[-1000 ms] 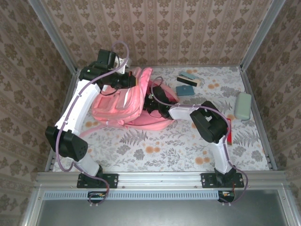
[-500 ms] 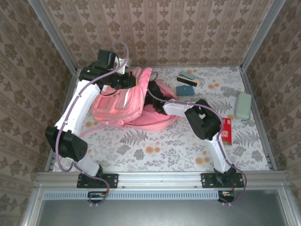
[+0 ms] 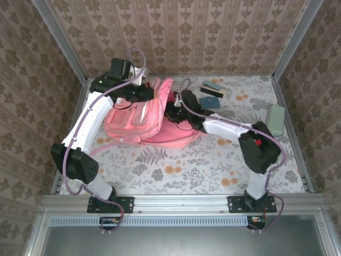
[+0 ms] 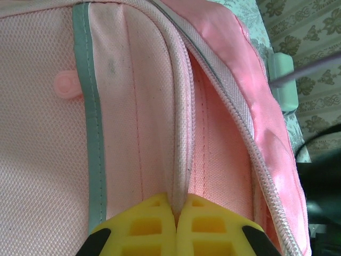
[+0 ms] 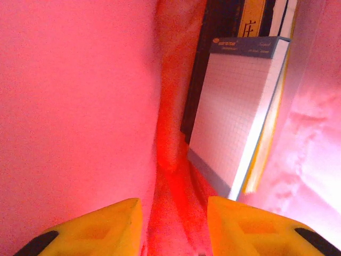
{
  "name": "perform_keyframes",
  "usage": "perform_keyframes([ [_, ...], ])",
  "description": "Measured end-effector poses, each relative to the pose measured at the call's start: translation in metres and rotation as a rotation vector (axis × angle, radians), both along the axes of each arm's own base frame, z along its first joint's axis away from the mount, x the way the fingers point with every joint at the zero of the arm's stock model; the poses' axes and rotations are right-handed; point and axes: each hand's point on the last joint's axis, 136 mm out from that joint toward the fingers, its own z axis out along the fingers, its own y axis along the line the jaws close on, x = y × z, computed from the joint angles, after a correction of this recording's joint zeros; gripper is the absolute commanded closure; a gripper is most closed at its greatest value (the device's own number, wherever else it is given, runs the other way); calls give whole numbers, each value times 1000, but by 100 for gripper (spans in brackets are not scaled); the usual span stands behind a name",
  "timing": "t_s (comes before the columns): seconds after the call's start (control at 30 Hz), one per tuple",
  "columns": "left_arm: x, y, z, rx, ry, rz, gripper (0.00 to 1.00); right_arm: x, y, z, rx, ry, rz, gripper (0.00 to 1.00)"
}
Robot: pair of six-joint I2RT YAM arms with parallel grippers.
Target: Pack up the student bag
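The student bag (image 3: 136,118), a big pink backpack, lies on the table's left half with its main compartment gaping to the right. My left gripper (image 3: 151,92) is at the bag's top edge. In the left wrist view its yellow fingers (image 4: 154,224) are shut on the pale zipper edge of the student bag (image 4: 133,106). My right gripper (image 3: 172,110) reaches into the opening. Inside, the right gripper (image 5: 175,208) is open with nothing between its fingers, just short of a grid-paper notebook (image 5: 237,106) that stands with other books against the pink lining (image 5: 74,106).
On the floral table (image 3: 186,165), a teal and brown item (image 3: 213,89) and a blue block (image 3: 209,102) lie behind the bag's mouth. A mint green case (image 3: 275,120) rests near the right wall. The case (image 4: 282,74) also shows beyond the bag.
The right arm has stretched out, its elbow swinging right over the spot where a red box lay, while its gripper stays in the bag's mouth. The left arm has held still.
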Motion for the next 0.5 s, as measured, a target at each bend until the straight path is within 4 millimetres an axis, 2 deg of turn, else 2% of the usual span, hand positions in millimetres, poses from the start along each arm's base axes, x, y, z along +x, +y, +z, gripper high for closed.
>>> perform_keyframes([
  [0.13, -3, 6, -1, 1, -9, 2, 100, -17, -44, 16, -86, -43, -33, 52],
  [0.3, -8, 16, -2, 10, -19, 15, 100, -34, -106, 17, -221, -55, -106, 41],
  [0.4, -10, 22, -4, 17, -20, 28, 100, -39, -142, 16, -287, -63, -163, 37],
  [0.5, -10, 25, -6, 25, -21, 35, 100, -35, -180, 16, -338, -69, -247, 37],
])
